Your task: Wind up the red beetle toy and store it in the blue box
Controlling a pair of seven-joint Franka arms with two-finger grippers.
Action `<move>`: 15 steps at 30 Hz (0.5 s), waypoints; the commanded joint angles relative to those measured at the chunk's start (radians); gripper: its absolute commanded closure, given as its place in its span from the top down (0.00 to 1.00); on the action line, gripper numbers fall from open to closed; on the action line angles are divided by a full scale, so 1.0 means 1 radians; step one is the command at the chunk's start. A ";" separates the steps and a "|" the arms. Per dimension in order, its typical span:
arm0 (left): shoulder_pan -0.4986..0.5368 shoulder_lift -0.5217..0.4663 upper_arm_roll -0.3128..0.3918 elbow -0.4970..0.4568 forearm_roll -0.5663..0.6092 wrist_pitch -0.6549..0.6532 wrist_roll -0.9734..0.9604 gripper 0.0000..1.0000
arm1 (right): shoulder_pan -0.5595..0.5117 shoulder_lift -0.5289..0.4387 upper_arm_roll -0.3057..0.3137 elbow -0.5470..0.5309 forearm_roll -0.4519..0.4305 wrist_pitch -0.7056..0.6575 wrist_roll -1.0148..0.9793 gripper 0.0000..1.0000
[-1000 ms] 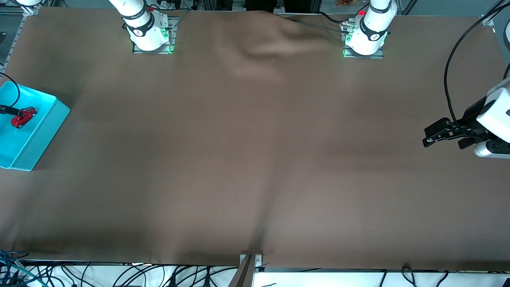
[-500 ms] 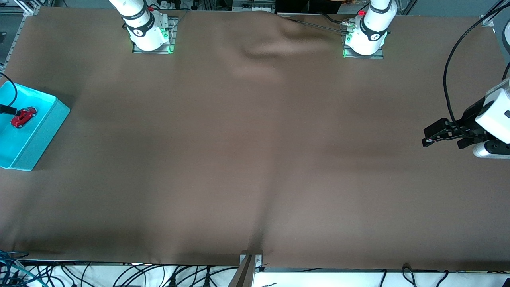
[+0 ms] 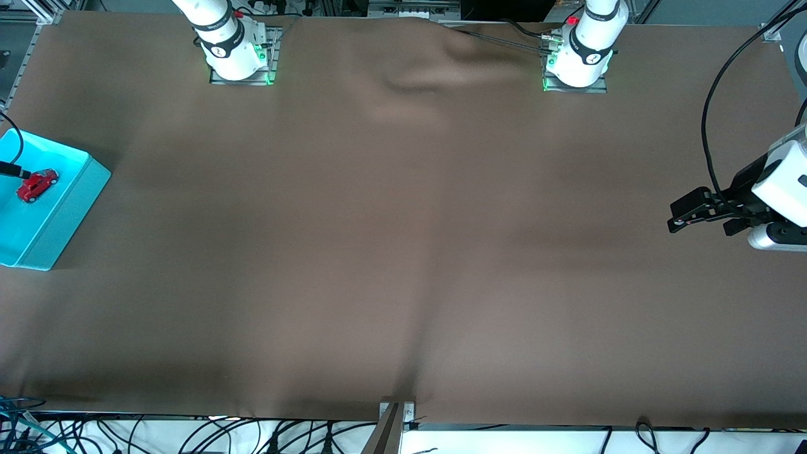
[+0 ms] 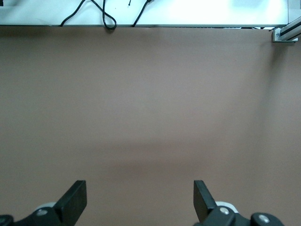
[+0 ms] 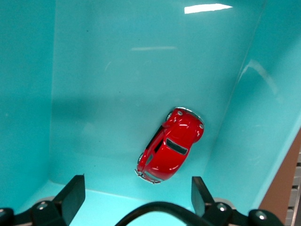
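Observation:
The red beetle toy [image 3: 38, 185] lies on its wheels inside the blue box [image 3: 69, 202] at the right arm's end of the table. In the right wrist view the toy [image 5: 171, 146] rests on the box floor next to a side wall [image 5: 244, 141]. My right gripper [image 5: 137, 197] is open and empty, a little above the box floor, apart from the toy. In the front view only one black finger [image 3: 9, 168] of it shows, at the picture's edge. My left gripper [image 3: 700, 221] is open and empty above bare cloth at the left arm's end, also in its wrist view [image 4: 139, 200].
Brown cloth [image 3: 403, 252] covers the whole table, with a raised fold [image 3: 422, 82] between the two arm bases. Cables hang past the table edge nearest the front camera [image 3: 252, 435]. A black cable [image 5: 164, 212] crosses low in the right wrist view.
The right gripper's finger has drawn slightly away from the toy toward the view's edge. The toy stays in the box. The left arm has barely moved.

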 commanded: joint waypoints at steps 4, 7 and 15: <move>-0.004 -0.007 0.000 -0.005 0.010 -0.010 0.026 1.00 | -0.017 -0.023 0.035 0.106 -0.014 -0.112 -0.020 1.00; -0.001 -0.007 -0.013 -0.005 0.011 -0.010 0.024 1.00 | -0.018 -0.026 0.049 0.134 -0.028 -0.115 -0.016 1.00; 0.000 -0.007 -0.013 -0.005 0.011 -0.010 0.024 1.00 | -0.015 -0.071 0.070 0.155 -0.060 -0.162 -0.009 1.00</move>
